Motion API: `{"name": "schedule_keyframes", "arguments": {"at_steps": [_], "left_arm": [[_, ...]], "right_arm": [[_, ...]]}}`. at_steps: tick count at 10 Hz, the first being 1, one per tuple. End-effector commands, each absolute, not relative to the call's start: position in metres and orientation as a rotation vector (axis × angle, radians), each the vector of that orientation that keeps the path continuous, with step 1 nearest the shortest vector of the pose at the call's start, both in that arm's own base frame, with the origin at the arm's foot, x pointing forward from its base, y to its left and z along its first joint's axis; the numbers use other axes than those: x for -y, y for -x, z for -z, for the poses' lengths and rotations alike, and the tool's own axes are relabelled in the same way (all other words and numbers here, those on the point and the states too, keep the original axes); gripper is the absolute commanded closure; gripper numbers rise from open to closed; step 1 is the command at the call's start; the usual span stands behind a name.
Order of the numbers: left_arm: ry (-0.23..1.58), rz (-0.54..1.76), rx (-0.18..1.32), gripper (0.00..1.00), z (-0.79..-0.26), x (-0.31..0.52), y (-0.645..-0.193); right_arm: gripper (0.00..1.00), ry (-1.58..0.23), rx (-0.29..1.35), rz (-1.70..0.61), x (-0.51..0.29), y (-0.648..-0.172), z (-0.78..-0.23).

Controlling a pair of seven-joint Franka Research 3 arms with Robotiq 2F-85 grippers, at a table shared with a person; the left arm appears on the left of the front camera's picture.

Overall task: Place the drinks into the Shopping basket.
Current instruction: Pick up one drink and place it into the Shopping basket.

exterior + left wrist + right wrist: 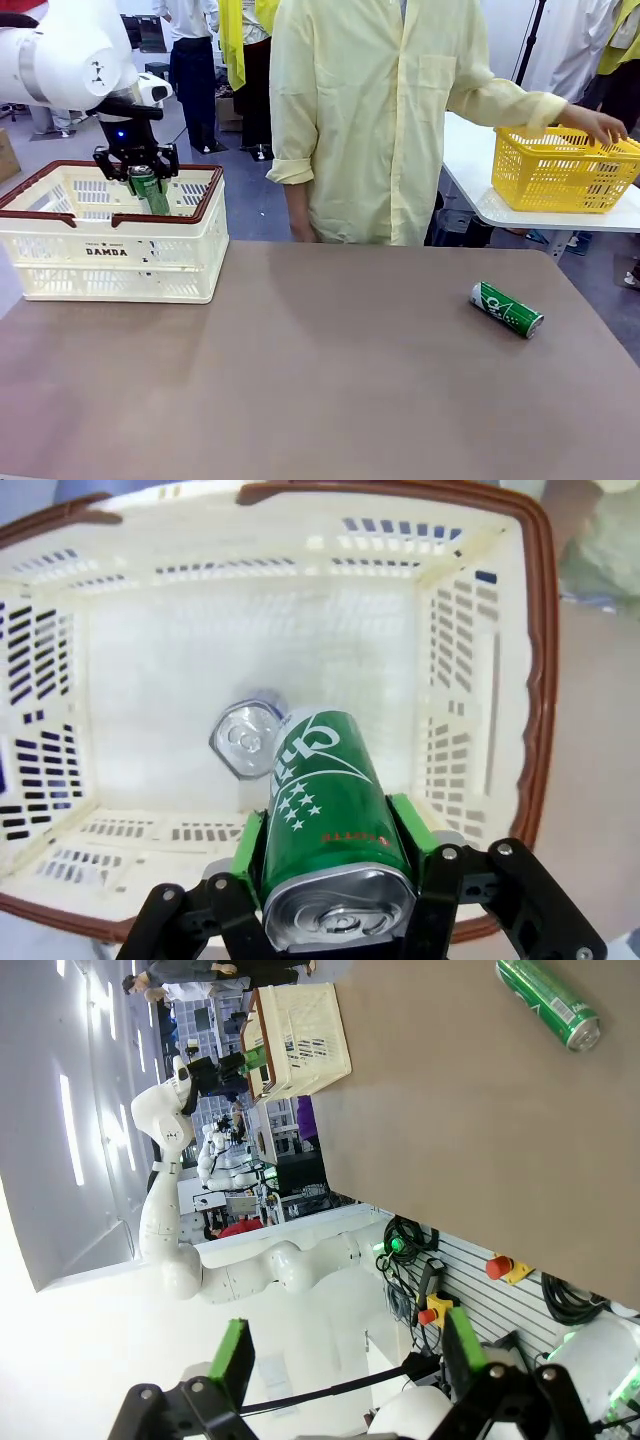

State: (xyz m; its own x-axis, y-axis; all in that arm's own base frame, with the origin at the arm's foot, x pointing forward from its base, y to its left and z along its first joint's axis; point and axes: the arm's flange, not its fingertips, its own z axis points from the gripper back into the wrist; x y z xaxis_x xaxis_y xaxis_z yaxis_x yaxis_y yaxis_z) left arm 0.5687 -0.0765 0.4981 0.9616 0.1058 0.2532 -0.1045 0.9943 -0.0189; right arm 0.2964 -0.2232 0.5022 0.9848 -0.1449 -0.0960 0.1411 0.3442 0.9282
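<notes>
My left end effector (330,835), at the bottom of its wrist view, pinches a green can (325,790) between its green pads. The can's silver pull-tab end faces the camera and its long axis points down into the Shopping basket (120,270). White script and a cluster of white stars run along its side, with small red print I cannot read. In the front view it hangs nearly upright, slightly tilted, over the basket at the upper left. The cream basket's front wall reads "DAMDA". On its floor a second can (243,742) stands upright, silver top up, with a sliver of pale blue side showing. My right end effector (347,1355) is spread wide with nothing between its pads. A loose green can (507,309) with white markings lies on its side at the worktop's (320,380) right, its long axis running diagonally and its silver end toward the lower right.
</notes>
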Motion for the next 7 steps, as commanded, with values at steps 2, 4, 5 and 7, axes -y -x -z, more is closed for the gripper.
{"name": "schedule_keyframes", "arguments": {"at_steps": [2,4,5,7], "left_arm": [[-0.023,-0.101,0.17,1.0,-0.446,0.082,-0.577],[0.04,-0.085,0.179,1.0,-0.44,0.085,-0.579],[0.026,-0.091,0.183,1.0,-0.438,0.085,-0.58],[0.017,-0.087,0.154,1.0,-0.428,0.086,-0.582]], "right_arm": [[0.0,-1.214,0.007,0.177,0.223,-0.298,-0.505],[0.0,-1.214,0.007,0.177,0.223,-0.298,-0.505],[0.0,-1.214,0.007,0.177,0.223,-0.298,-0.505],[0.0,-1.214,0.007,0.177,0.223,-0.298,-0.505]]}}
